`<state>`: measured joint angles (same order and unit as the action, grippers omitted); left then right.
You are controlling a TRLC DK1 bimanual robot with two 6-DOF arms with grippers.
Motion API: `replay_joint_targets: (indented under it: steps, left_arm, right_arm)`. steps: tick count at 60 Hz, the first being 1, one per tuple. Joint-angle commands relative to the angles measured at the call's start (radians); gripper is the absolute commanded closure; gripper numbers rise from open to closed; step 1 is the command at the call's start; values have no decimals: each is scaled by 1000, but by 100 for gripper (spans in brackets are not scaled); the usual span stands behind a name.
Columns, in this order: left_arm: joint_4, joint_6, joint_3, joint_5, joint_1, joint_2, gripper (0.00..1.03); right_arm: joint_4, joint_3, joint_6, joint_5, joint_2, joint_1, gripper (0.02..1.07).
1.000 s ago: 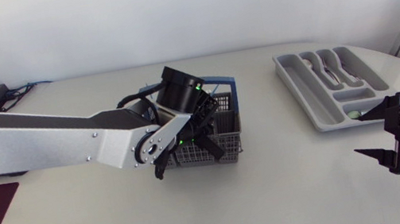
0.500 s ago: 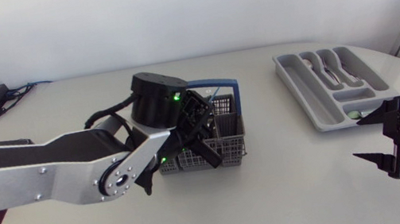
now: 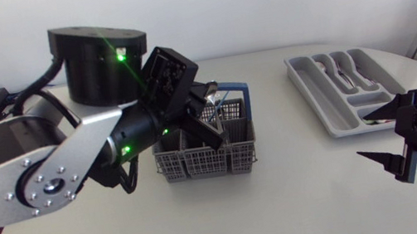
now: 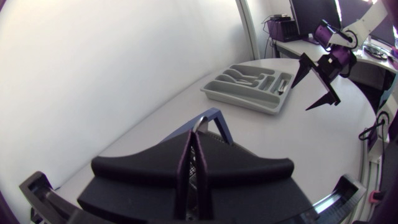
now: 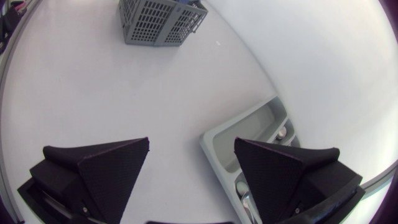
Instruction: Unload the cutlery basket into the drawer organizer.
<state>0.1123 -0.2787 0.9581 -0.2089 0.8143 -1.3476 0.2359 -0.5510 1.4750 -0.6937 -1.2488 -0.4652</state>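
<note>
Now L fingers (image 4: 155, 168) clamped on cutlery piece (image 3: 207, 96) over basket (image 3: 199, 162); R fingers (image 5: 106, 165) apart nr organizer (image 3: 308, 80).

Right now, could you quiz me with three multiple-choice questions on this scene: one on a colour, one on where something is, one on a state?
1. What colour is the handle of the basket?
A) red B) blue C) yellow
2. Where does the grey organizer lie?
A) inside the basket B) close to the right tool C) on the floor
3. How is the right tool?
A) shut on a fork B) shut on the basket C) open and empty

Answers: 1 B, the arch over the basket is blue. 2 B, it lies just ahead of that tool. 3 C, its fingers stand wide apart with nothing between them.
</note>
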Motion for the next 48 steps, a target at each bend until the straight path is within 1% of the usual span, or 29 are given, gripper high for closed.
replay_joint_targets:
  steps: [1,8,19,28,35,43,48]
  left_arm:
    - [-31,65,67,28,6,19,100]
    - [-72,116,110,57,19,-4,100]
    - [-129,142,197,59,52,-70,100]
    - [-180,188,291,52,52,-145,100]
    - [-220,225,361,39,48,-212,100]
    - [-258,271,421,31,48,-268,100]
    - [-270,302,446,29,52,-289,100]
  right_arm:
    - [11,42,-107,-15,55,50,8]
    - [5,46,-239,-15,120,125,8]
    - [-6,29,-481,5,235,267,9]
    - [-18,-4,-685,85,273,427,9]
    - [-30,-40,-815,141,265,540,12]
    - [-69,-78,-918,230,242,642,12]
    - [-83,-109,-969,260,221,682,16]
